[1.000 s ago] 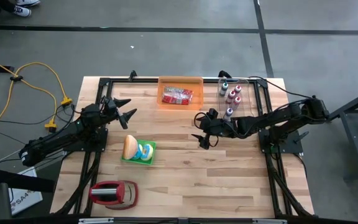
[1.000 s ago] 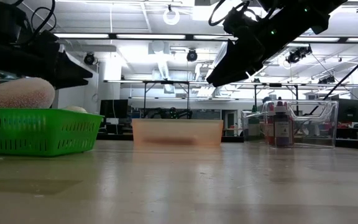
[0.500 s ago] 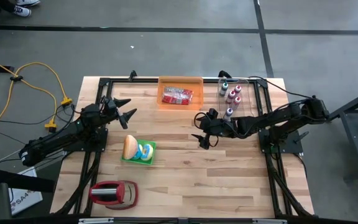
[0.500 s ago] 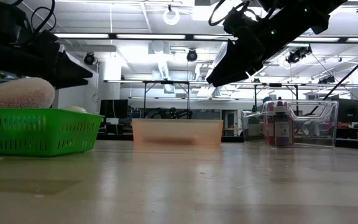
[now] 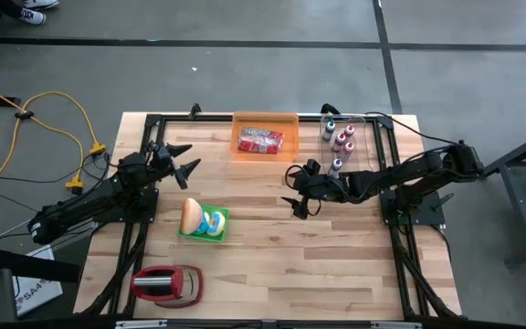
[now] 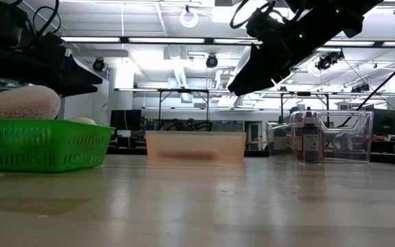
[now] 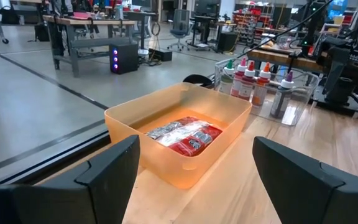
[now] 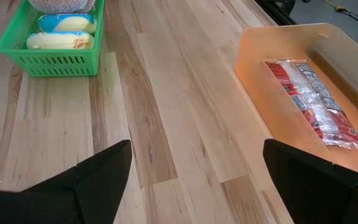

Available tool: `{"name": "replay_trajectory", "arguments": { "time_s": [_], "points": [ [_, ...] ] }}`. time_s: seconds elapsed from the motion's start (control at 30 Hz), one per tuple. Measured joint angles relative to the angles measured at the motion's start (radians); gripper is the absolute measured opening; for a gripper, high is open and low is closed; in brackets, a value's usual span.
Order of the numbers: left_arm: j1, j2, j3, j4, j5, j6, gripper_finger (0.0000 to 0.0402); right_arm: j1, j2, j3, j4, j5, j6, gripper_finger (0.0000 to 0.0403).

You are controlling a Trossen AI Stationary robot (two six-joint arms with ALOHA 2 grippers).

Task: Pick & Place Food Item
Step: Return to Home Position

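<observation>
Nothing moved — left gripper (image 5: 186, 157) and right gripper (image 5: 292, 189) hover spread wide, empty; donuts (image 5: 192, 215) sit in bin (image 5: 224, 215).

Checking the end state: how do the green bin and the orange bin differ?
The green bin has slotted mesh walls; the orange bin has smooth, translucent walls. The green bin holds donuts; the orange bin holds a red packet. Both are rectangular and open-topped.
</observation>
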Motion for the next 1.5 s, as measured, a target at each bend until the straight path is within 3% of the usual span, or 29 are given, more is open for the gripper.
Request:
{"name": "replay_trajectory", "arguments": {
  "time_s": [1.23, 1.5],
  "points": [
    [0.0, 0.0, 0.0, 0.01, 0.001, 0.0, 0.0305, 0.0, 0.0, 0.0, 0.0, 0.0, 0.0, 0.0353],
    [0.0, 0.0, 0.0, 0.01, 0.002, 0.0, 0.0305, -0.038, 0.0, 0.0, 0.049, -0.011, -0.118, 0.0353]
  ]
}}
